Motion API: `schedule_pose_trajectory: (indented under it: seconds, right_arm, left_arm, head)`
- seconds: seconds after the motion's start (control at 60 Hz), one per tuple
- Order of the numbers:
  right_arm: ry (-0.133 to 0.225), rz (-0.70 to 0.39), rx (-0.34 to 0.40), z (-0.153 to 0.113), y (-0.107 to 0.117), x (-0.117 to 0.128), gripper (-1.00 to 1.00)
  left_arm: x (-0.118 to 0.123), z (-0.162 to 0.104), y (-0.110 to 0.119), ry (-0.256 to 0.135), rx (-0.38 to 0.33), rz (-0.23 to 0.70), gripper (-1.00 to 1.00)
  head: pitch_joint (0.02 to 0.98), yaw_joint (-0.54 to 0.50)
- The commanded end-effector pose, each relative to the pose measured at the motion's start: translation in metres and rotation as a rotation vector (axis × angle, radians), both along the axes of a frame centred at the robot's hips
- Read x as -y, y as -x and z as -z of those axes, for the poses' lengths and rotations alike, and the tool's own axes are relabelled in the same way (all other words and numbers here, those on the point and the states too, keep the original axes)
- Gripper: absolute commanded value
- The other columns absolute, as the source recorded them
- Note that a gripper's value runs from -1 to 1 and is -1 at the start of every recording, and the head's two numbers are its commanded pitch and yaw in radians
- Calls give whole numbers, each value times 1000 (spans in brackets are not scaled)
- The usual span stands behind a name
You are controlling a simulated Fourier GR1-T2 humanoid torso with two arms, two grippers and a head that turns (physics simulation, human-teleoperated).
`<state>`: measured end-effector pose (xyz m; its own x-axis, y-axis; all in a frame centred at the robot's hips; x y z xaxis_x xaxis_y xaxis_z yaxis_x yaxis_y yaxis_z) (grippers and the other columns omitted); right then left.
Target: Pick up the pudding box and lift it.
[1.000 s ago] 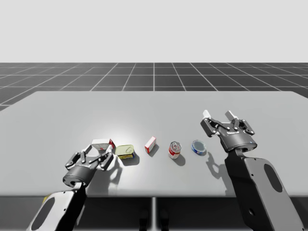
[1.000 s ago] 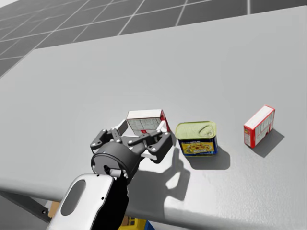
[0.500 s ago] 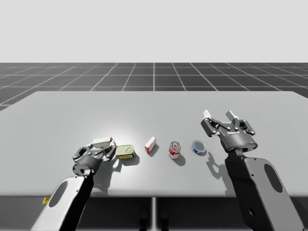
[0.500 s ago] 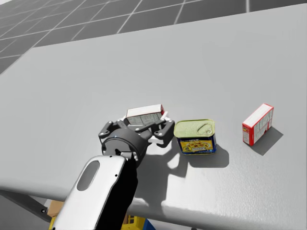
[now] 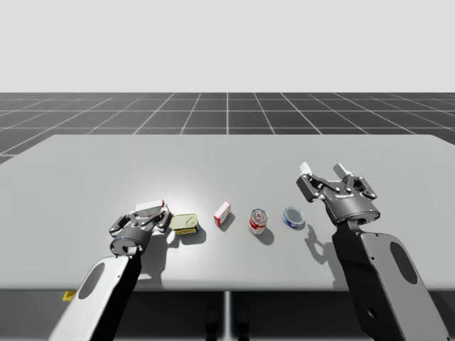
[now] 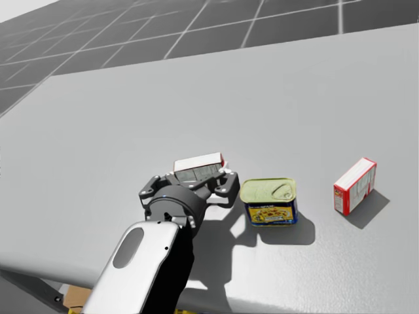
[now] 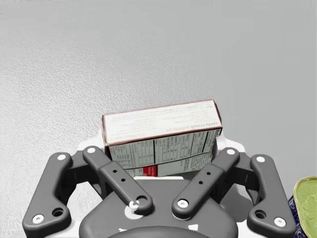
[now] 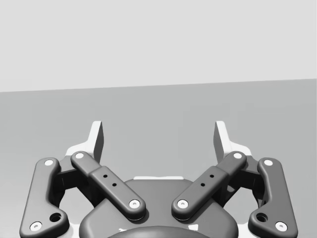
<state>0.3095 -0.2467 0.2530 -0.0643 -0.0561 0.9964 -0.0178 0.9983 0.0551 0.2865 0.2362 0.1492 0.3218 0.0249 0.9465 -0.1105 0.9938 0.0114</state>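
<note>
Left pincer spread astride the pudding box.
Uneven closure may skid the box against the tin just beside it.

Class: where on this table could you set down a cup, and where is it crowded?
Free: the far half of the grey table, behind the row. Crowded: the row of white-and-red pudding box, green-topped rectangular tin, small red-and-white box, red-and-white can, flat blue round tin.
</note>
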Motion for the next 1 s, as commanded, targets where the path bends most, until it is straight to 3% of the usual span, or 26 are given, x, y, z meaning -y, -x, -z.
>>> schedule_pose_trajectory:
  seconds: [0.017, 0.383, 0.567, 0.717, 1.0]
  right_arm:
    - [0, 0, 0, 0, 0, 0, -1000]
    - [0, 1, 0, 0, 0, 1, -1000]
    - [-5, 3, -3, 0, 0, 2, -1000]
    - [-1, 3, -2, 0, -1, 2, -1000]
    - [4, 7, -1, 0, -3, 4, -1000]
  left_arm:
    - [3, 6, 2, 9, -19, 75, 1000]
    - [6, 9, 4, 9, -24, 93, 970]
    - [10, 3, 6, 13, 1, 117, 985]
    - [9, -16, 8, -36, 36, 127, 994]
    - [9, -71, 9, -90, 137, 175, 1000]
  head:
    - [730, 404]
    - [463, 425]
    - [439, 429]
    - [439, 430]
    - [428, 428]
